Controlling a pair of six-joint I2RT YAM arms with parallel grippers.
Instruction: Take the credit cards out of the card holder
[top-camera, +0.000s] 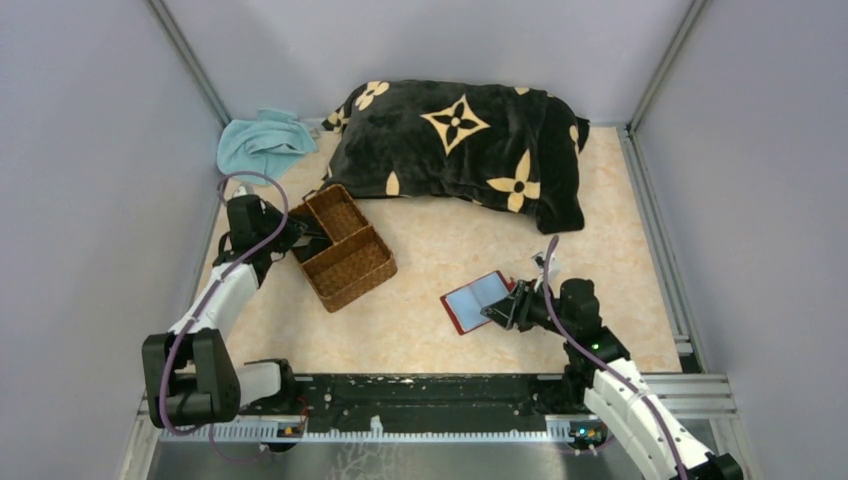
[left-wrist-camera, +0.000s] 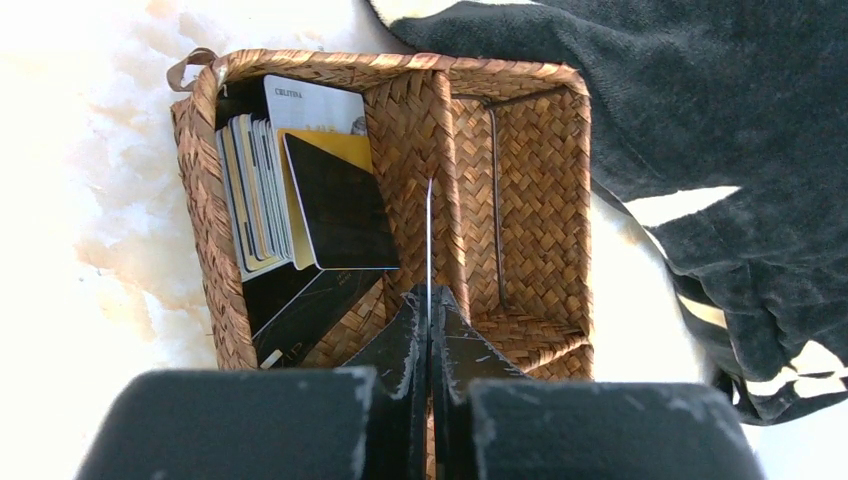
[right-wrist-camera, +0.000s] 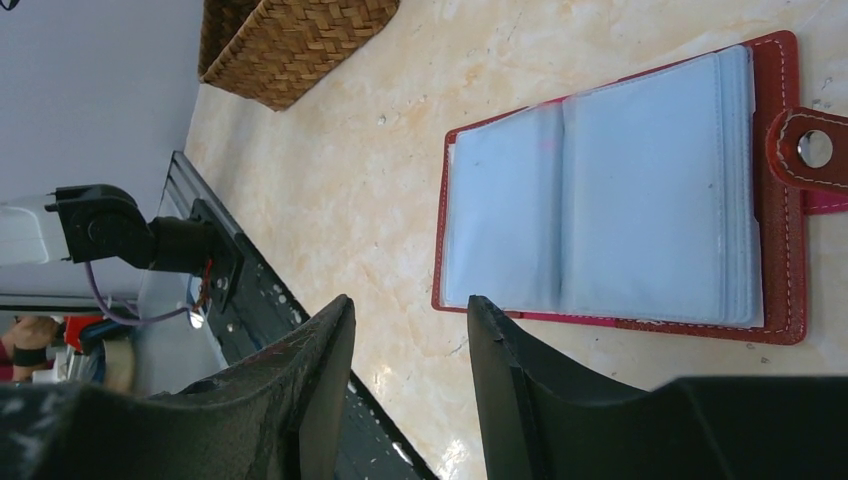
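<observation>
The red card holder (top-camera: 478, 300) lies open on the table, its clear sleeves (right-wrist-camera: 620, 190) facing up. My right gripper (right-wrist-camera: 410, 305) stands open just beside the holder's near edge, nothing between its fingers; the top view shows it (top-camera: 497, 312) at the holder's right side. My left gripper (left-wrist-camera: 430, 295) is shut on a thin card (left-wrist-camera: 429, 230), seen edge-on, above the divider of the woven basket (left-wrist-camera: 400, 65). Several cards (left-wrist-camera: 300, 190) stand and lie in the basket's left compartment. The right compartment looks bare.
A black pillow with tan flowers (top-camera: 460, 145) lies across the back, close to the basket (top-camera: 345, 245). A light blue cloth (top-camera: 262, 142) sits in the back left corner. Grey walls close in both sides; a metal rail (top-camera: 450, 395) runs along the near edge.
</observation>
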